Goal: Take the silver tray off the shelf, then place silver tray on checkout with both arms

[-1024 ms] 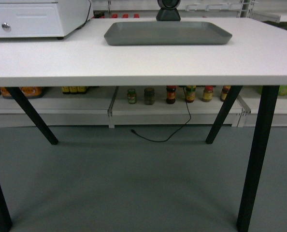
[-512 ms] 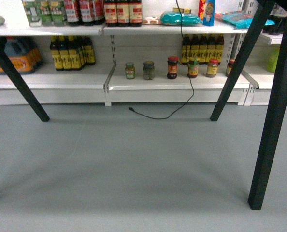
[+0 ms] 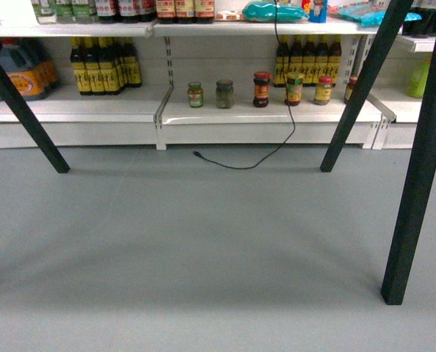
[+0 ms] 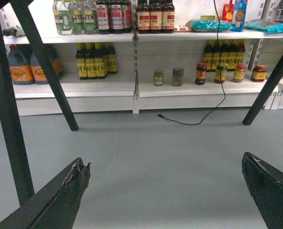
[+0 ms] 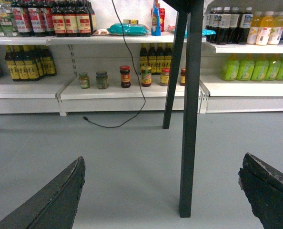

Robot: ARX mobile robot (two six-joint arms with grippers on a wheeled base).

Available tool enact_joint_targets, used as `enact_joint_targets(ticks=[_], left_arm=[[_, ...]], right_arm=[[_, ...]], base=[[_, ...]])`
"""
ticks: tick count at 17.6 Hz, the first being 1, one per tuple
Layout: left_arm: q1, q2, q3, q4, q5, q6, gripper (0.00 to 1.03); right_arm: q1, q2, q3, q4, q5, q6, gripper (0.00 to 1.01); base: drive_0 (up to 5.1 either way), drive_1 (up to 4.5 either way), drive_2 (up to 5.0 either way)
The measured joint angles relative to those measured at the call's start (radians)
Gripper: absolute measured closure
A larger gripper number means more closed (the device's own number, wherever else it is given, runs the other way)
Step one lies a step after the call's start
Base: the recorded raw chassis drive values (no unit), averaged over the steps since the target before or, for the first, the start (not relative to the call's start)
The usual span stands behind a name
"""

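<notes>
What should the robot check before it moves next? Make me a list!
1. Is the left gripper empty, with its jaws wide apart? Ok.
2. Is the right gripper empty, with its jaws wide apart? Ok.
3. Is the silver tray in sight? Not ok: no view shows it.
4. Is the top of the checkout in sight? Not ok: only its dark legs show.
5. Is the floor free ahead? Cannot tell: a black cable lies on it near the shelf.
</notes>
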Motion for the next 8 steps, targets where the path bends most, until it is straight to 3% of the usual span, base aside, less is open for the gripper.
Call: enact_joint_targets(ticks=[8], left_arm=[[0.000, 0.000, 0.000, 0.000, 0.000, 0.000, 0.05]], right_arm=[[0.000, 0.000, 0.000, 0.000, 0.000, 0.000, 0.03]], base=[[0.0, 0.00, 0.0]])
